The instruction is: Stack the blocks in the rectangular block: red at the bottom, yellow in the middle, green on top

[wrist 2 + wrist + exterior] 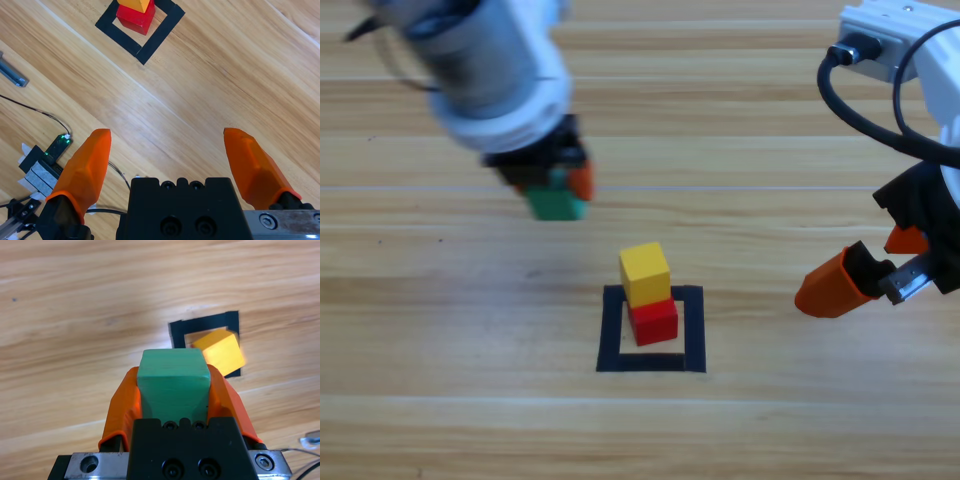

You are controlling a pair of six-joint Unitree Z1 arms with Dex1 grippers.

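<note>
The left gripper (558, 193) hung over the counter (440, 330) on the left, farther back than the tape outline, w/ its fingers (122, 405) closed on the green cube (173, 382). The wrist view showed the cube pinched on two opposite sides, top face free and pointing fwd, which suits a straight drop onto a stack. It was held clear of the wood, prob. so it could pass over the tower instead of knocking it.

Centre: the rectangular block (611, 330), a black tape outline, held the red cube (655, 321) on the wood inside it, w/ the yellow cube (645, 273) sitting on top. Yellow looked a bit offset and turned relative to red, so the landing face for green was small and not square to the fingers; a careless set-down could prob. tip the pile. Nothing lay btw. the green cube and the stack, so the path looked open.

Right: the right gripper (870, 277) waited near the right edge, well apart from the outline, fingers spread wide and holding nothing. It seemed parked there to keep out of the way. Its wrist view also showed cables and a small circuit board (56, 146) at the counter's edge, away from the work area.
</note>
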